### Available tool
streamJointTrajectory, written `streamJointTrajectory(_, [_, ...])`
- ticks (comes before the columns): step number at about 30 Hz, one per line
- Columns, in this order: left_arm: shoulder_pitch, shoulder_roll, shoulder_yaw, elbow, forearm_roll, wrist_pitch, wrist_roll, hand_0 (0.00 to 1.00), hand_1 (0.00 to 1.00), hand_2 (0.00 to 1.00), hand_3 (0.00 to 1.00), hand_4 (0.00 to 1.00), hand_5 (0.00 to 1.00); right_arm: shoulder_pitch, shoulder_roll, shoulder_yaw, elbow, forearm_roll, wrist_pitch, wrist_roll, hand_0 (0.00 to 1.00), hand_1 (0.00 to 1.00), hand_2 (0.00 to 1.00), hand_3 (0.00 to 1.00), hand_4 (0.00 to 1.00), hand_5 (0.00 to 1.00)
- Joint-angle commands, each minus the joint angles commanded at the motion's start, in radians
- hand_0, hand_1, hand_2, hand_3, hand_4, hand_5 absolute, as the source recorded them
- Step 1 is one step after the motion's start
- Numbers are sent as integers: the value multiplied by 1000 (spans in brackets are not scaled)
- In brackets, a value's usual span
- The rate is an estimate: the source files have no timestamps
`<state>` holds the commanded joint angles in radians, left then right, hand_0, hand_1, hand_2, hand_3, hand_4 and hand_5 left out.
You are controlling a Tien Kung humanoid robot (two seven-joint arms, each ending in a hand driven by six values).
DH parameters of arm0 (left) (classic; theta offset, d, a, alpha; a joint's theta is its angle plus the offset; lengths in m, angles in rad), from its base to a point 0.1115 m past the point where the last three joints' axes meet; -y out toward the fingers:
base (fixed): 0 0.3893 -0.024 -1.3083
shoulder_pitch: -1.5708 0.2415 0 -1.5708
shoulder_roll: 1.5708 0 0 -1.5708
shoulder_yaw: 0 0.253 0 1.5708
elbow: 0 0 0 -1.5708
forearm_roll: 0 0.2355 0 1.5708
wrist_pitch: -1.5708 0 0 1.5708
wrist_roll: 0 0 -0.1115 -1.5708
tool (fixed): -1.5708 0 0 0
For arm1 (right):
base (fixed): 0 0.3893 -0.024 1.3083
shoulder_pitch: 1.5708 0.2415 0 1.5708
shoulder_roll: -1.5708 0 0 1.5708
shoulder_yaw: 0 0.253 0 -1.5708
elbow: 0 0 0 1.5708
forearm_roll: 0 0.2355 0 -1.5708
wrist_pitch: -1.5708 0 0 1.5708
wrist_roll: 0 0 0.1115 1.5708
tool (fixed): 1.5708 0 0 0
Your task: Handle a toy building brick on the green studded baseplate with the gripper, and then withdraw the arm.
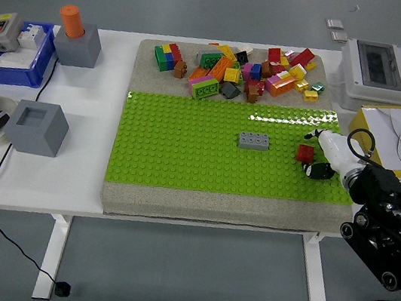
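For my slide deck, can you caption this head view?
Right hand at a red brick on the green baseplate, gray brick nearby.

On the baseplate (184,156), a lone brick (254,141) sits near its middle, another brick (305,153) right of it, the brick pile (236,71) behind the baseplate.
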<state>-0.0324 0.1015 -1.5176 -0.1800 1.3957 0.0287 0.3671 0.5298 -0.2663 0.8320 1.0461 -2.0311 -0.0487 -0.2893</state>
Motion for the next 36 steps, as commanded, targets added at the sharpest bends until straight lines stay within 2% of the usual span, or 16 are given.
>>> streamJointTrajectory(1, [0, 0, 0, 0, 0, 0, 0, 776, 762, 705, 536, 998, 798, 0, 0, 0, 0, 0, 0, 0, 719, 828, 902, 614, 694, 163])
streamJointTrajectory(26, [-1, -1, -1, 0, -2, 6, -5, 776, 762, 703, 535, 998, 790, 1, -2, -2, -1, 9, -39, 26, 707, 820, 889, 546, 705, 167])
streamJointTrajectory(31, [-2, -1, -2, 0, -1, 8, -6, 776, 761, 703, 535, 998, 787, 21, -7, -32, 18, 21, -63, 49, 704, 820, 889, 535, 704, 173])
streamJointTrajectory(36, [-5, 0, -3, 0, 1, 9, -6, 775, 761, 703, 534, 998, 785, 67, 6, -83, -9, 40, -76, 70, 703, 817, 885, 529, 687, 192])
